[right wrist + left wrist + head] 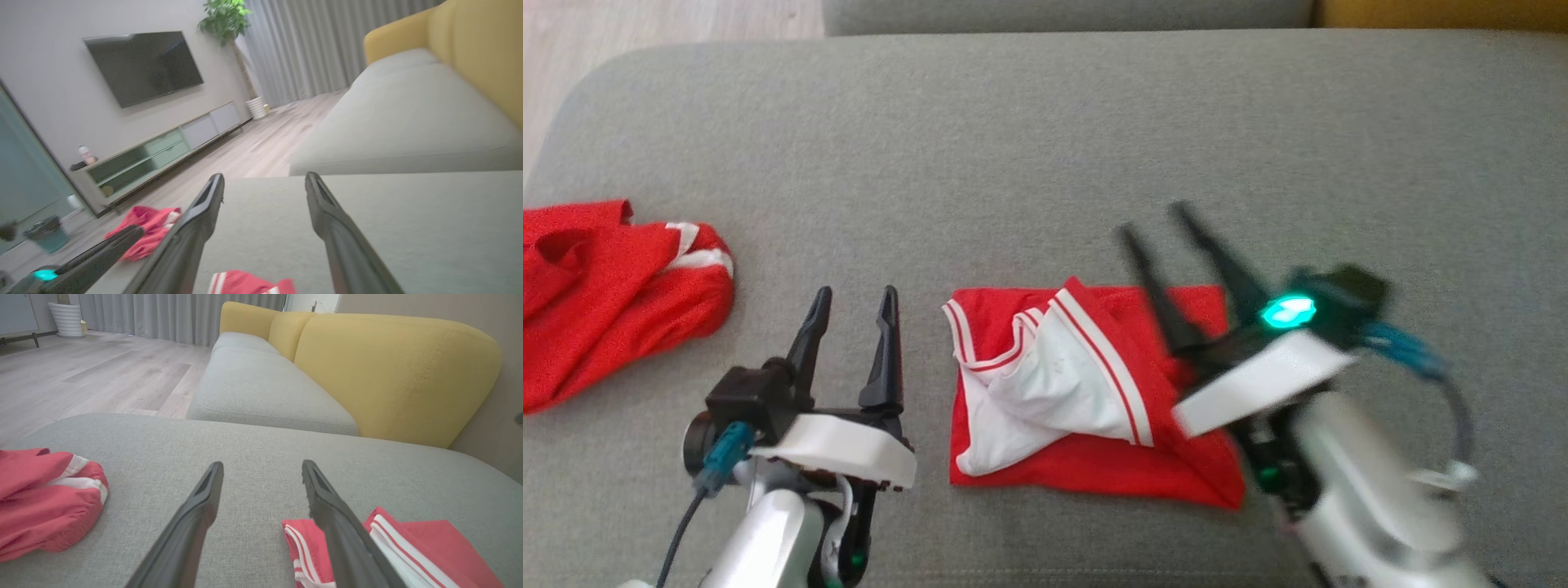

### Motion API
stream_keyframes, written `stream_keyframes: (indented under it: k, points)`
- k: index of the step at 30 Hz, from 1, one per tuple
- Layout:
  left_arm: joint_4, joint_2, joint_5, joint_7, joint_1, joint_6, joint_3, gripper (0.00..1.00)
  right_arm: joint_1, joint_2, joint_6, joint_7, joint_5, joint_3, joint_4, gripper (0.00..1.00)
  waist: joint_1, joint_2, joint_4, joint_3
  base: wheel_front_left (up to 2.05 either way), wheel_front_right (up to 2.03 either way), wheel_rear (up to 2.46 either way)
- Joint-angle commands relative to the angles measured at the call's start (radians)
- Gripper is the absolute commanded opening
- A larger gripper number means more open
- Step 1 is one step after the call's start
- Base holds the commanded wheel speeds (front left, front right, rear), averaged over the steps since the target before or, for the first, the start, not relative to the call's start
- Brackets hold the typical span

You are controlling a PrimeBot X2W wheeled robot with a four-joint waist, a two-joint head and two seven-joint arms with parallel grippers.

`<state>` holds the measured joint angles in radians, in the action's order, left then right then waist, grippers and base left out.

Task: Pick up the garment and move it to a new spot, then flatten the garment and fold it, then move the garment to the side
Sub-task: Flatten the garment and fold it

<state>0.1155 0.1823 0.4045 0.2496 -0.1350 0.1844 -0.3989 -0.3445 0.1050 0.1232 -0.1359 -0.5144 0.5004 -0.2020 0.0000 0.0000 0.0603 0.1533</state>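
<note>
From the head: folded garment (1094, 465), red with white trim, flat near the middle of the grey cushion (1013, 147); roughly rectangular, long axis left to right, straight folded edge along the near side. White inner flap turned up on its left half, its red-striped border slanting from upper middle down to the right, its loose point toward the near left corner. Faint marks on the white too small to read. Left end effector (857, 294) just left of the garment, apart from it, fingers spread and holding nothing. Right end effector (1153, 220) blurred, released, fingers apart over the garment's far right corner with tips past its far edge; contact with the cloth impossible to tell. Second red garment (605, 286) bunched at the cushion's left edge, well apart. From the left wrist: left end effector (262, 465) wide apart over bare grey fabric, folded garment (429, 543) low on the right behind one finger, bunched one (45, 498) at far left, yellow backrest (392, 371) beyond. From the right wrist: right end effector (264, 176) spread, nothing between the fingers, garment's striped edge (245, 283) at the bottom, other red garment (151, 228) farther left, television (143, 65) on the wall.
</note>
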Motion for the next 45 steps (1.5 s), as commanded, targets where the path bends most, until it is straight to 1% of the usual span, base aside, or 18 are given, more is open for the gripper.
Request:
stream_keyframes:
  k: [1,5,10,13,16,20,25,38,41,42,43,45]
  points:
    - [-0.037,0.018,-0.008,0.012,-0.026,0.005,0.045,1.0,0.02,0.001,0.008,-0.012,0.017,-0.01,0.043,1.0,0.0,0.0,-0.01,-0.01,0.0,0.0,0.0]
    - [-0.044,0.029,-0.006,0.011,-0.011,0.011,0.052,1.0,0.097,0.025,0.008,-0.013,0.078,-0.158,0.121,1.0,0.0,0.0,-0.03,-0.03,0.0,0.0,0.0]
    - [-0.057,0.04,0.001,0.006,0.009,0.016,0.057,1.0,0.216,0.04,0.008,0.025,0.142,-0.327,0.214,1.0,0.0,0.0,-0.048,-0.056,0.0,0.0,0.0]
    - [-0.066,0.049,0.0,-0.002,0.021,0.015,0.051,1.0,0.286,0.038,0.008,0.055,0.18,-0.407,0.271,1.0,0.0,0.0,-0.053,-0.066,0.0,0.0,0.0]
    - [-0.075,0.057,-0.002,-0.009,0.032,0.019,0.048,1.0,0.335,0.035,0.008,0.077,0.204,-0.456,0.321,1.0,0.0,0.0,-0.057,-0.071,0.0,0.0,0.0]
    - [-0.085,0.066,-0.003,-0.016,0.045,0.024,0.046,1.0,0.375,0.029,0.008,0.103,0.226,-0.484,0.368,1.0,0.0,0.0,-0.061,-0.073,0.0,0.0,0.0]
    - [-0.091,0.071,-0.001,-0.023,0.053,0.027,0.043,1.0,0.396,0.022,0.008,0.127,0.239,-0.494,0.394,1.0,0.0,0.0,-0.061,-0.075,0.0,0.0,0.0]
    - [-0.097,0.071,0.003,-0.023,0.048,0.03,0.034,1.0,0.395,0.02,0.008,0.152,0.266,-0.502,0.4,1.0,0.0,0.0,-0.051,-0.07,0.0,0.0,0.0]
    - [-0.098,0.071,0.003,-0.022,0.043,0.03,0.031,1.0,0.389,0.025,0.008,0.17,0.271,-0.503,0.385,1.0,0.0,0.0,-0.048,-0.064,0.0,0.0,0.0]
    - [-0.098,0.07,0.003,-0.022,0.04,0.03,0.03,1.0,0.387,0.028,0.008,0.178,0.27,-0.499,0.377,0.35,0.0,0.0,-0.046,-0.06,0.0,0.0,0.0]
    - [-0.099,0.068,0.004,-0.022,0.036,0.029,0.029,1.0,0.382,0.032,0.008,0.184,0.267,-0.497,0.367,0.0,0.0,0.0,-0.043,-0.055,0.0,0.0,0.0]
    - [-0.099,0.066,0.004,-0.021,0.026,0.026,0.026,1.0,0.362,0.041,0.008,0.188,0.265,-0.492,0.341,0.0,0.0,0.0,-0.034,-0.044,0.0,0.0,0.0]
